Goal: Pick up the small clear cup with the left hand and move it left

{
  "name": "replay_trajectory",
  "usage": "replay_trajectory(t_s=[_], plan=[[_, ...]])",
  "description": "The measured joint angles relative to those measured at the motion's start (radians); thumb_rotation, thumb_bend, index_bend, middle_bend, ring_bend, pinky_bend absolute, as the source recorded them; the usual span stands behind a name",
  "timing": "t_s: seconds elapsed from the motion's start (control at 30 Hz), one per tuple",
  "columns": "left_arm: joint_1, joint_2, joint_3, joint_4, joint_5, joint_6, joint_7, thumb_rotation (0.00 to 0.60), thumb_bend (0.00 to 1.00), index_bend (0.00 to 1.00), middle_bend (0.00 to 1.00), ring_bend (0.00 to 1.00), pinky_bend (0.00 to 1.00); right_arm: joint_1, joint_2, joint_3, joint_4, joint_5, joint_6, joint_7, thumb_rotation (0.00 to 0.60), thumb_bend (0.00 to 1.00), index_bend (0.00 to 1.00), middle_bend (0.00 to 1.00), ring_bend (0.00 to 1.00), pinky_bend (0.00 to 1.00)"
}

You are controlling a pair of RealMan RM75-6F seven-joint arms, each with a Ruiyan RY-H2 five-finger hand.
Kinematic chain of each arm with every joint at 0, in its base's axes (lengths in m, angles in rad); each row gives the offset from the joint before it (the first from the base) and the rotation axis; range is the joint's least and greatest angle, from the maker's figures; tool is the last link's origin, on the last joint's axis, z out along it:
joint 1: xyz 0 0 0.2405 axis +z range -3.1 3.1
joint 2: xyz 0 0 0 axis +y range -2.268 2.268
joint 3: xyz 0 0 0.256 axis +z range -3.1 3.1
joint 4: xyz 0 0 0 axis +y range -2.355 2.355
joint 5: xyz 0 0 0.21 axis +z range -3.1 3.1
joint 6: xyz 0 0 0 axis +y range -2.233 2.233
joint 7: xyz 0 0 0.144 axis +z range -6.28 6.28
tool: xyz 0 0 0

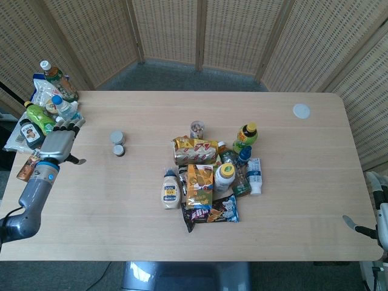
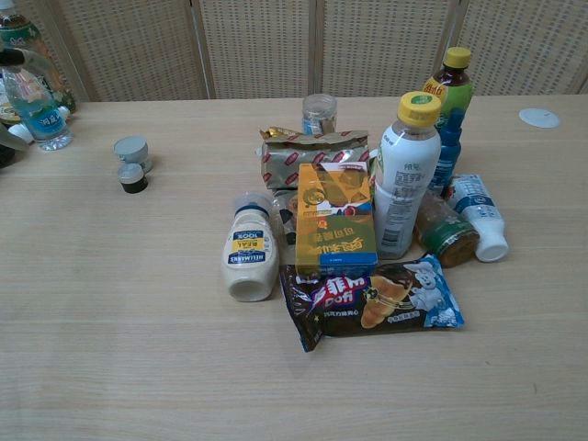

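Note:
Two small clear cups stand close together on the left half of the table: one with a grey lid (image 1: 116,137) (image 2: 131,149) and, just in front of it, one with dark contents (image 1: 119,150) (image 2: 132,177). My left hand (image 1: 56,144) hovers open to their left, fingers spread, about a hand's width away and holding nothing. In the chest view only its fingertips (image 2: 11,138) show at the left edge. My right hand (image 1: 377,213) hangs open off the table's front right corner, partly cut off by the frame.
A cluster of bottles and packets (image 1: 45,115) crowds the far left edge, right behind my left hand. A pile of snacks, bottles and a mayonnaise jar (image 1: 209,176) fills the centre, with a taller clear cup (image 1: 197,128) behind it. A white lid (image 1: 301,110) lies far right.

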Motion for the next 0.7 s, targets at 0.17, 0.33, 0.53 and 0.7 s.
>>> replay_trajectory(t_s=[0.17,0.33,0.53,0.7], plan=[[-0.072,-0.087,0.006,0.101,-0.065,-0.036,0.054,0.6,0.0,0.0,0.0,0.0,0.0,0.008,-0.006,0.01,0.011,0.024,-0.015,-0.003,0.6,0.0,0.0,0.0,0.0,0.0],[-0.126,-0.155,0.011,0.193,-0.122,-0.069,0.09,0.6,0.0,0.0,0.0,0.0,0.0,0.013,-0.01,0.017,0.021,0.045,-0.028,-0.005,0.6,0.0,0.0,0.0,0.0,0.0],[-0.188,-0.245,0.021,0.324,-0.179,-0.122,0.128,0.6,0.0,0.0,0.0,0.0,0.0,0.019,-0.016,0.023,0.033,0.07,-0.045,-0.008,0.6,0.0,0.0,0.0,0.0,0.0],[-0.232,-0.326,0.029,0.44,-0.21,-0.172,0.146,0.6,0.0,0.0,0.0,0.0,0.0,0.02,-0.017,0.031,0.041,0.09,-0.051,-0.006,0.6,0.0,0.0,0.0,0.0,0.0]])
